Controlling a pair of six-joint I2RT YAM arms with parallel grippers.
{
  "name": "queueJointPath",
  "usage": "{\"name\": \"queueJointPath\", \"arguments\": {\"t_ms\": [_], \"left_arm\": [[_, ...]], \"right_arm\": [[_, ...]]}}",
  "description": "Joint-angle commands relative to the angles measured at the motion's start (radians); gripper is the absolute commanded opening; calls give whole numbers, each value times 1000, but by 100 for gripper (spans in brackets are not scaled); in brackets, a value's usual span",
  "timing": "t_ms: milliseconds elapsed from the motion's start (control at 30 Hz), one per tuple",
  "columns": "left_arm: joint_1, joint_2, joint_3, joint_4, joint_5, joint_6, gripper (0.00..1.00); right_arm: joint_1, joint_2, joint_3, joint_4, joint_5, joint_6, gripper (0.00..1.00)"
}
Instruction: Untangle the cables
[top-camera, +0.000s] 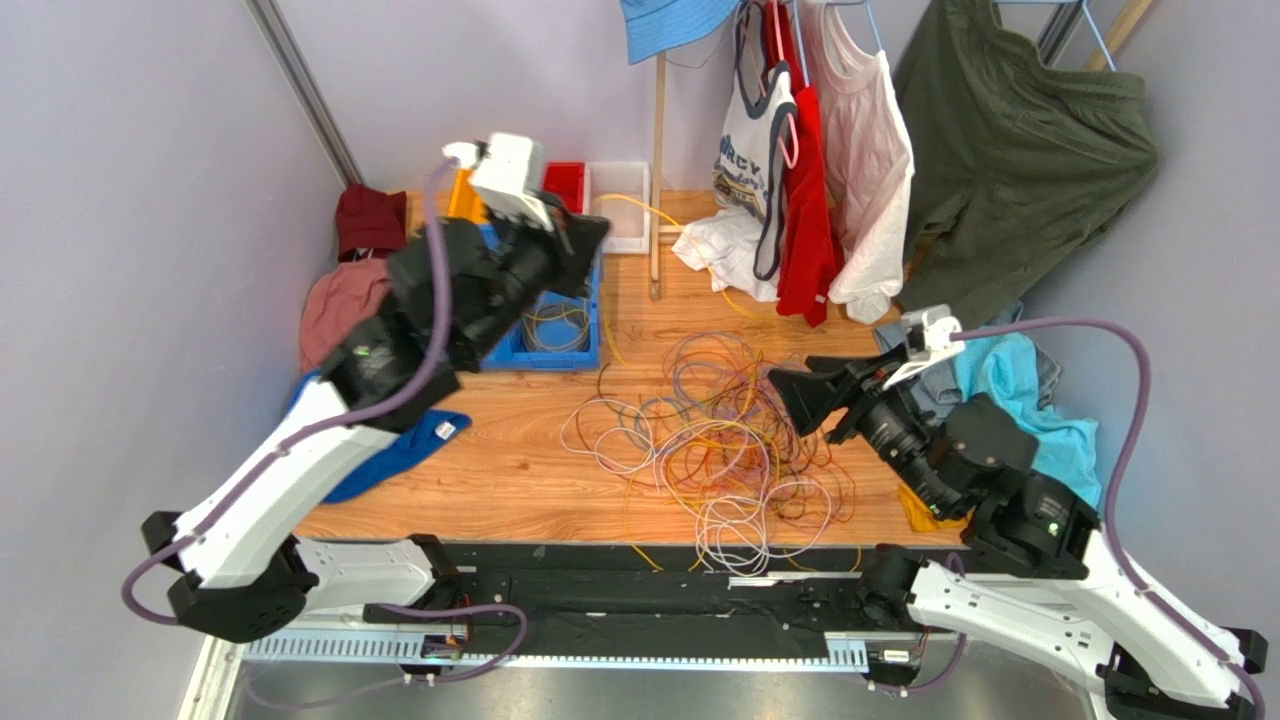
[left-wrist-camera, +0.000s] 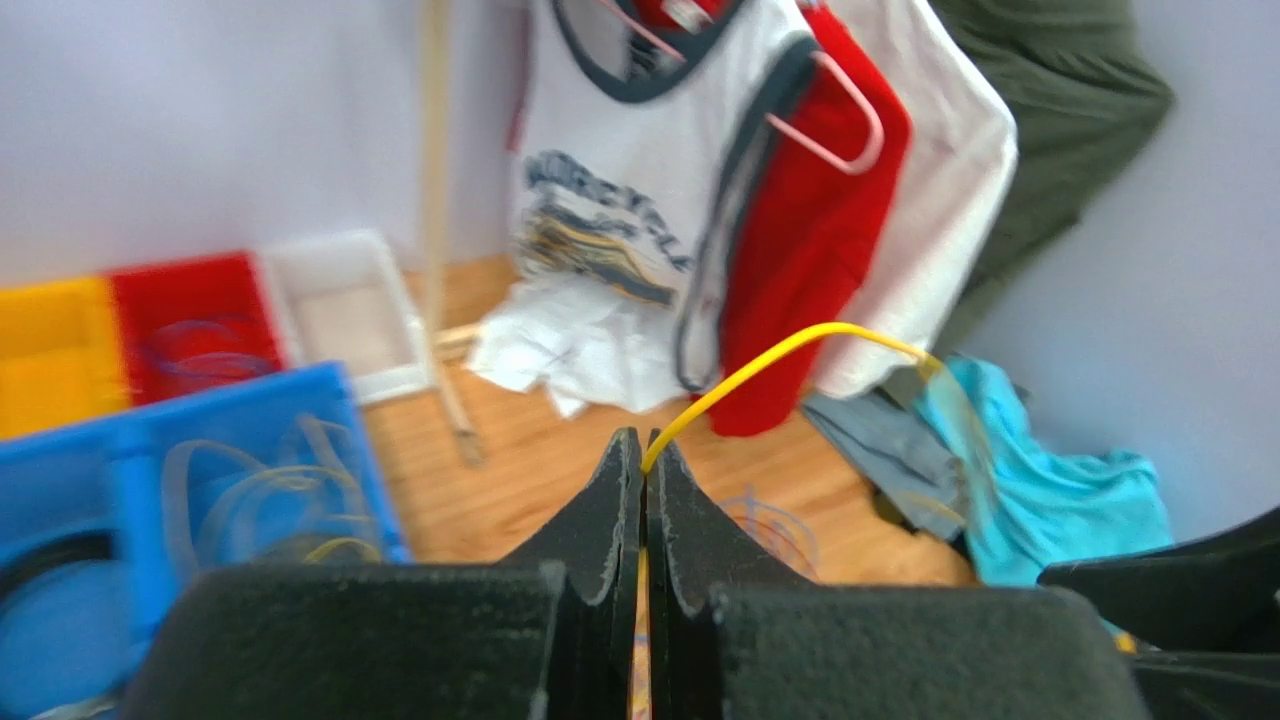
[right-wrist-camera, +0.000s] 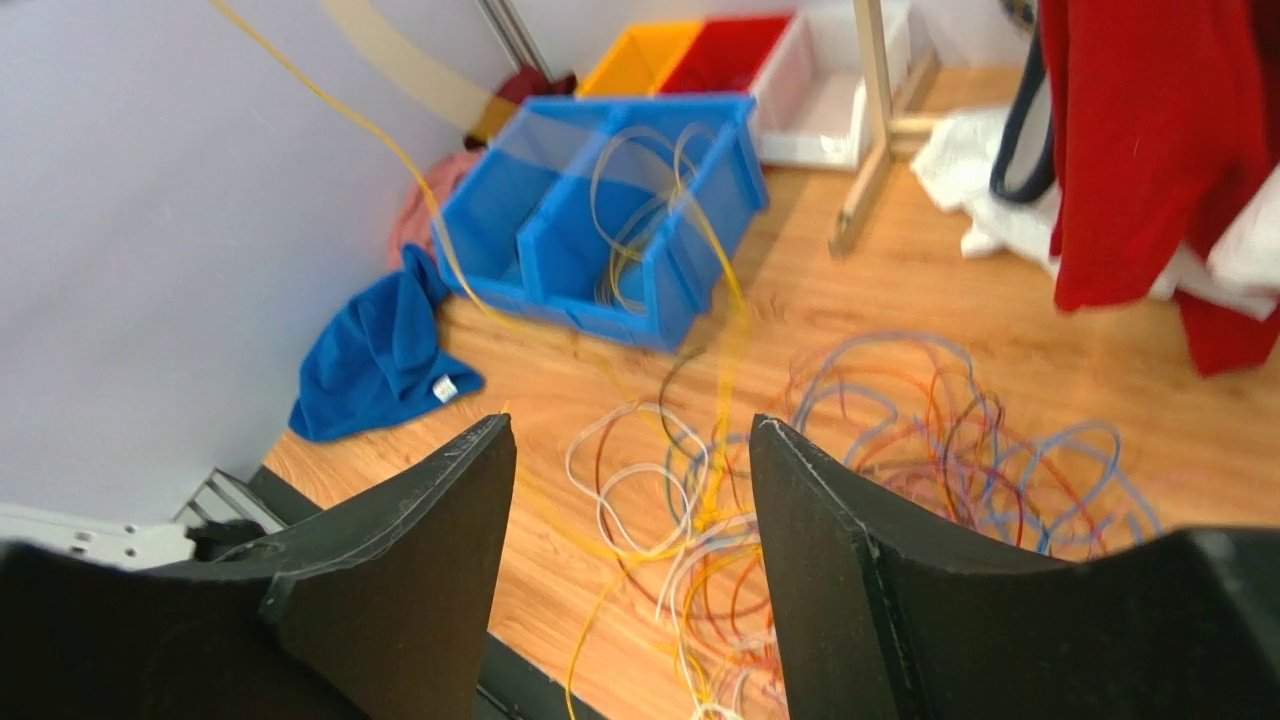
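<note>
from above you see the cables (top-camera: 721, 443) tangled on the table (top-camera: 511, 450) between the arms, the left gripper (top-camera: 579, 240) over the blue bin (top-camera: 549, 333), the right gripper (top-camera: 784, 393) at the heap's right edge. your left wrist view shows the left jaws pinched tight on a yellow cable (left-wrist-camera: 766, 357) arching rightward. your right wrist view shows the right fingers (right-wrist-camera: 451, 510) spread wide, holding nothing, above the tangle; a blurred yellow strand, perhaps the same one, crosses it.

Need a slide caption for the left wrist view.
Left pincer shut on a yellow cable, blue bin at left.
</note>
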Motion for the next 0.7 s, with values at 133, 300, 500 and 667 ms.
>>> {"name": "queueJointPath", "arguments": {"t_ms": [133,300,500,667], "left_arm": [[13,181,574,-744,-249,154,0],[13,304,872,-819,-267,188,0],[13,310,909,-679,-380,280,0],[13,275,827,-498,-453,360,0]], "right_arm": [[-3,-64,-122,-14,26,138,63],[-2,-85,-164,-38,-9,166,66],[-3,-133,-243,-20,-50,186,64],[-3,-121,-272,24,-76,183,63]]}}
